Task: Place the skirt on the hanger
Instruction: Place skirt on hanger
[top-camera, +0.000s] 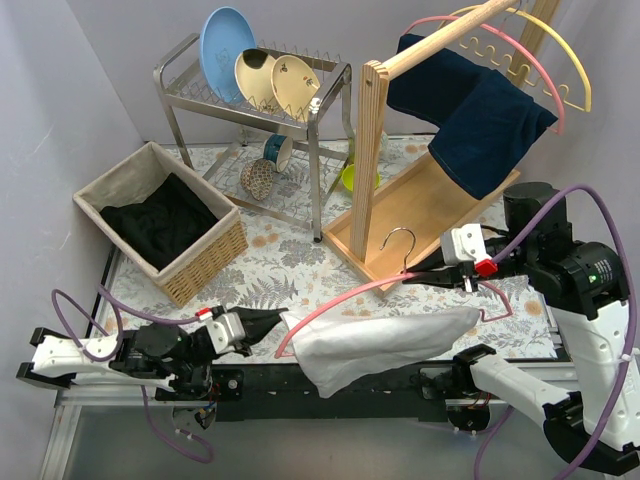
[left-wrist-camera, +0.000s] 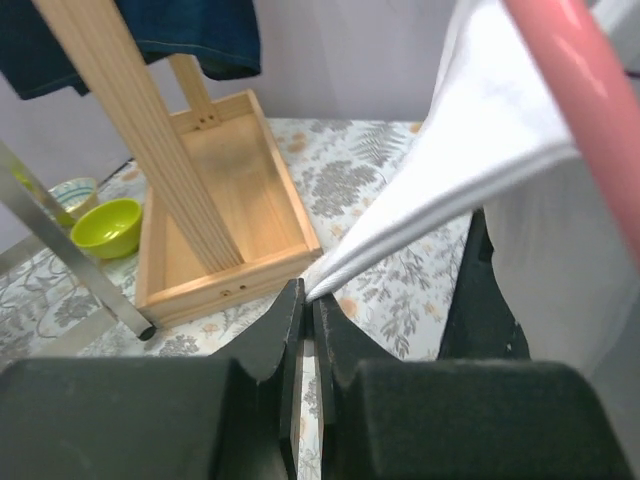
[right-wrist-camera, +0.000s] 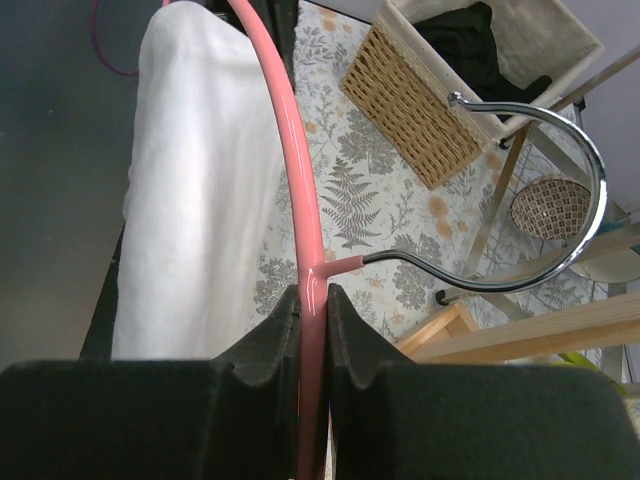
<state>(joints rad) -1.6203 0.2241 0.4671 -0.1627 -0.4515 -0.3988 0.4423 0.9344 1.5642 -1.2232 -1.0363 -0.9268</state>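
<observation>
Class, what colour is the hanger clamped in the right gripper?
Pink. The hanger shows best in the right wrist view.

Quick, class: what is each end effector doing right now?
Left end effector: closed on the white skirt.
Right end effector: closed on the pink hanger.

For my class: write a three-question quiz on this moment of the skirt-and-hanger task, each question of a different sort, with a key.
1. True or false: the right gripper is shut on the pink hanger.
2. What lies in the wicker basket? A a black garment; B red towels; C shoes.
3. Fill the gap: the left gripper pinches a corner of the white ____.
Key: 1 true; 2 A; 3 skirt.
</observation>
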